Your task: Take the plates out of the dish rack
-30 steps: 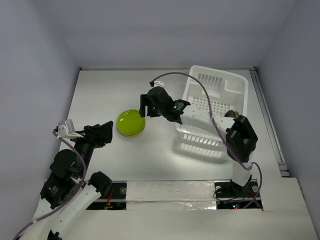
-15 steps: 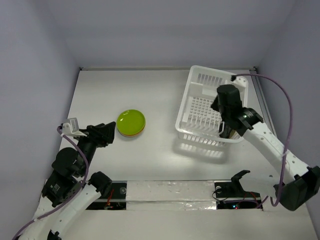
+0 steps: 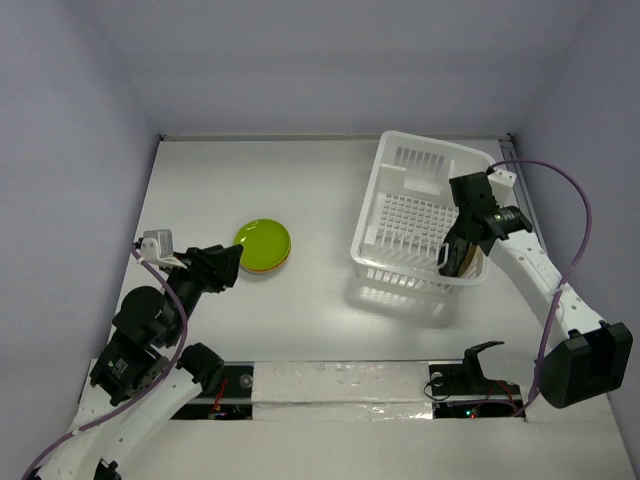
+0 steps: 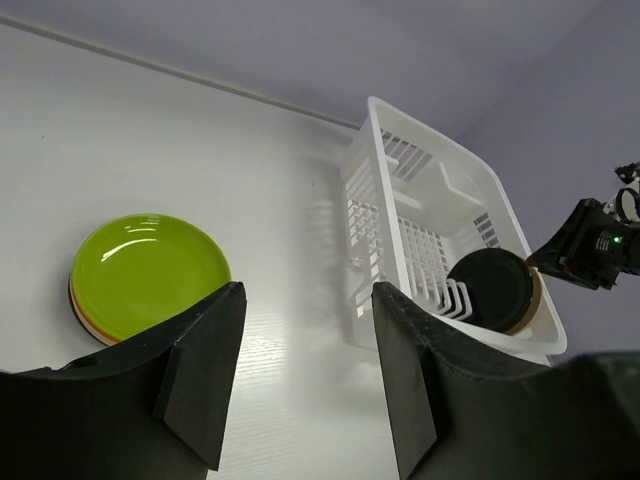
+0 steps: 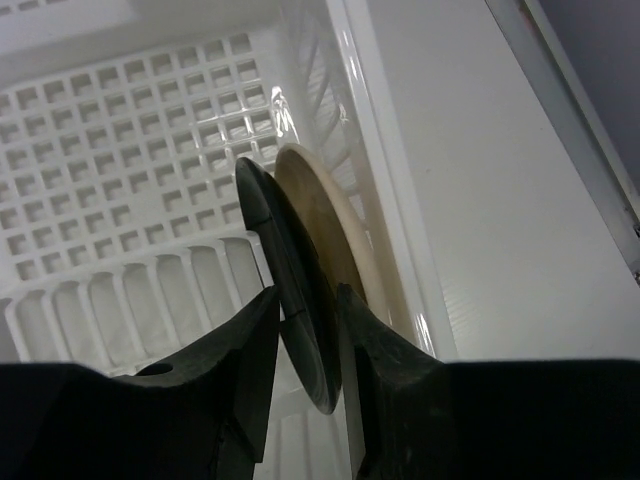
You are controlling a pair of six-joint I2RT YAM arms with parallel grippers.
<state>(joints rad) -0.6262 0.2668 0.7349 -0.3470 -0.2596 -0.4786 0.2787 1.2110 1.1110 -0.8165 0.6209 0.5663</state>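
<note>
The white dish rack (image 3: 375, 215) stands at the right of the table. Two plates stand on edge in its front right corner: a dark grey-teal one (image 5: 262, 215) and a tan one (image 5: 325, 220) behind it. My right gripper (image 5: 308, 300) reaches down into the rack (image 5: 120, 150), with its fingers closing on both faces of the dark plate's rim; it also shows in the top view (image 3: 458, 248). A stack of plates with a lime green one (image 3: 262, 243) on top lies left of centre. My left gripper (image 3: 225, 265) is open and empty beside that stack, its fingers (image 4: 200, 370) wide apart.
The left wrist view shows the lime plate (image 4: 150, 270), the rack (image 4: 365, 230), the dark plate (image 4: 490, 290) and the right arm (image 4: 590, 245). A metal rail (image 3: 540, 250) runs along the table's right edge. A taped strip (image 3: 340, 380) marks the near edge.
My right arm swung from beside the plate stack over to the rack, then dropped its fingers around the dark plate. My left gripper edged a little to the right.
</note>
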